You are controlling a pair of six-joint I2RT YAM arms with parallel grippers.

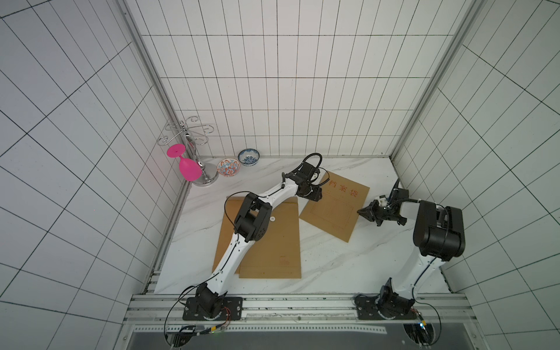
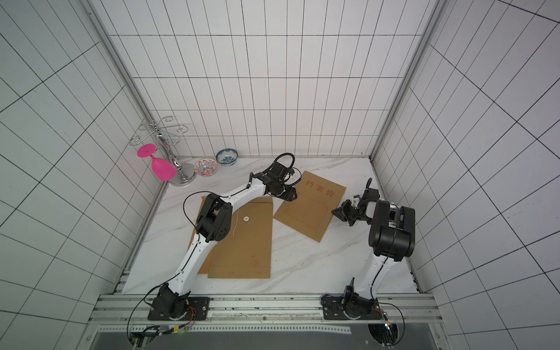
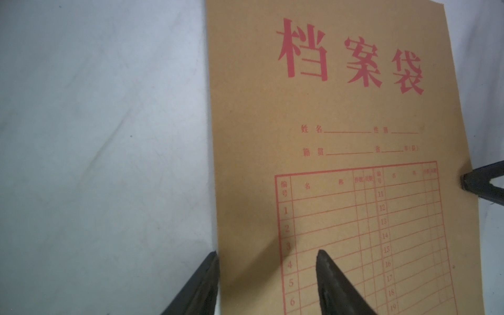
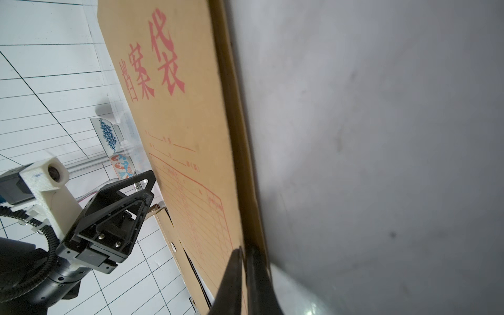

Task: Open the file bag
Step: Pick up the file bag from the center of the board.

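While the bag (image 1: 333, 209), a brown envelope with red characters, is lying face up on the table (image 1: 333, 266), toward two o'clock from its middle, both grippers are sitting at its edges. The left gripper (image 1: 315, 197) is straddling the bag's ten o'clock edge with jaws well apart, gripping nothing. In the left wrist view, one finger (image 3: 335, 283) is resting over the paper and the other over bare marble. The right gripper (image 1: 359, 211) is pinching the bag's three o'clock edge, jaws closed on it. Plain envelopes (image 1: 272, 248) are lying at the bag's eight o'clock, under the left arm.
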